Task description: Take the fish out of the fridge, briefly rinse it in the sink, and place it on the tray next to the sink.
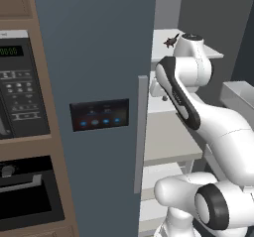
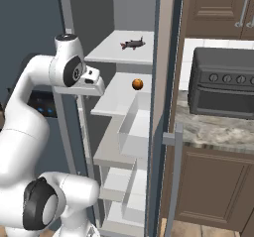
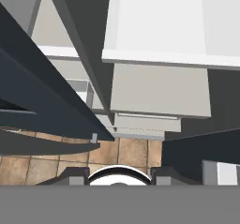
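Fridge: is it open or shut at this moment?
Open. The fridge door is swung aside, baring white shelves; the fish lies on the top one, an orange ball on the shelf below.

The fridge (image 1: 94, 57) stood open, its slate-blue door taking up the middle of the left base view, with a long grey vertical handle (image 1: 141, 132) along the door's right edge and a dark control panel (image 1: 99, 114) showing small blue lights. To the right of the door the white inner shelves (image 1: 168, 137) were exposed. The fish (image 1: 171, 41), small and dark with spiky fins, lay on the top shelf, just left of the arm's (image 1: 198, 107) uppermost white joint. The arm rose from the lower right and bent in front of the shelves. At the far left a black wall oven (image 1: 20, 92) sat in brown cabinetry.
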### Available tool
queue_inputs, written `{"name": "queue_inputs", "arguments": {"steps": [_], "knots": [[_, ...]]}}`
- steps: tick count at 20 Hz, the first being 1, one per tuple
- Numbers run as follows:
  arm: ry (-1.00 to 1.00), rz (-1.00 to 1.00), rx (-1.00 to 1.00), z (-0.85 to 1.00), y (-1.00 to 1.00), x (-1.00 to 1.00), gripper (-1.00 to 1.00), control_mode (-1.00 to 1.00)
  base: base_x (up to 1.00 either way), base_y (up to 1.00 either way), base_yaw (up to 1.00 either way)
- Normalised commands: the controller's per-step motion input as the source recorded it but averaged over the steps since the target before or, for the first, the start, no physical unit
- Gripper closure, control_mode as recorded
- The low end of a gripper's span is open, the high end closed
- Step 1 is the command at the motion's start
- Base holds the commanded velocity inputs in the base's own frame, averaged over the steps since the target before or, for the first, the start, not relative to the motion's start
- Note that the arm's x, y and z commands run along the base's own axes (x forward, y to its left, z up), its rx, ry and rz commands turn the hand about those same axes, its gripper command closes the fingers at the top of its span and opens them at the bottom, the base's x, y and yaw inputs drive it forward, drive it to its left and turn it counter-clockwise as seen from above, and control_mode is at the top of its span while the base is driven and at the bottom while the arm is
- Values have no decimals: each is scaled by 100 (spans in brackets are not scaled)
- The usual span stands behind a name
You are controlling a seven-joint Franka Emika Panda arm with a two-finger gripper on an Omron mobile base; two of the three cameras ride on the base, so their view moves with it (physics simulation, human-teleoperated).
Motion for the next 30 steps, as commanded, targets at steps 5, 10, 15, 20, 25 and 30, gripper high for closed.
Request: {"name": "queue_inputs", "arguments": {"steps": [5, 10, 15, 20, 25, 30], "knots": [[0, 0, -1, 0, 0, 0, -100, -100, 0, 0, 0], [0, 0, 0, 0, 0, 0, -100, -100, 0, 0, 0], [-7, 0, -1, 0, 0, -10, -100, -100, 0, 0, 0], [-17, -1, 0, 13, -5, -29, -100, -100, 0, 0, 0], [-23, 0, 0, 29, -16, -43, -100, -100, 0, 0, 0], [-22, -1, 0, 42, -31, -33, -100, -100, 0, 0, 0]]}}
